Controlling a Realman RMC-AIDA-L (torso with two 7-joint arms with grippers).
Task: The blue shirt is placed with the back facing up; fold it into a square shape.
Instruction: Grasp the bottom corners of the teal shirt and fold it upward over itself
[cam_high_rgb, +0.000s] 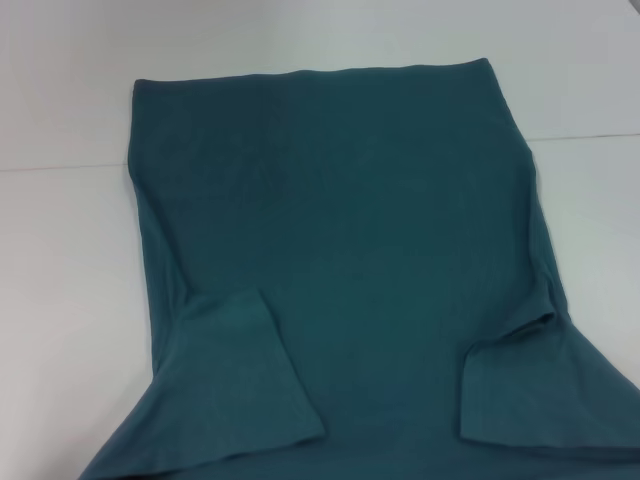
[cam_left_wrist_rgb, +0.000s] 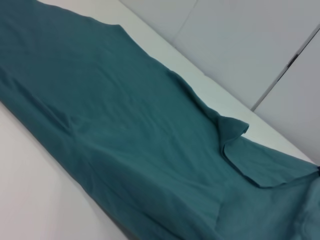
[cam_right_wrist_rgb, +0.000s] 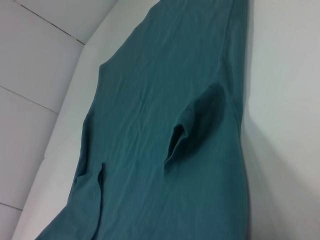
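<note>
The blue shirt (cam_high_rgb: 350, 250) lies spread flat on the white surface (cam_high_rgb: 60, 300), filling most of the head view from about 12 o'clock down past 6 o'clock, where it runs out of the picture. Its straight hem sits at the far end, toward 12 o'clock, and its shoulders are at the near end. Both short sleeves are folded inward onto the body of the shirt: the left sleeve (cam_high_rgb: 240, 385) rests as a flap at about 7 o'clock, and the right sleeve (cam_high_rgb: 535, 385) rests at about 5 o'clock, its upper edge slightly curled. The cloth is mostly smooth, with soft wrinkles along the long side edges. The left wrist view looks along the shirt (cam_left_wrist_rgb: 125, 130) with one folded sleeve (cam_left_wrist_rgb: 260, 160) lying on it, beside pale wall panels (cam_left_wrist_rgb: 240, 45). The right wrist view shows the shirt (cam_right_wrist_rgb: 165, 100) lengthwise. Neither the left tool nor the right tool shows in any view, so their state cannot be told.
</note>
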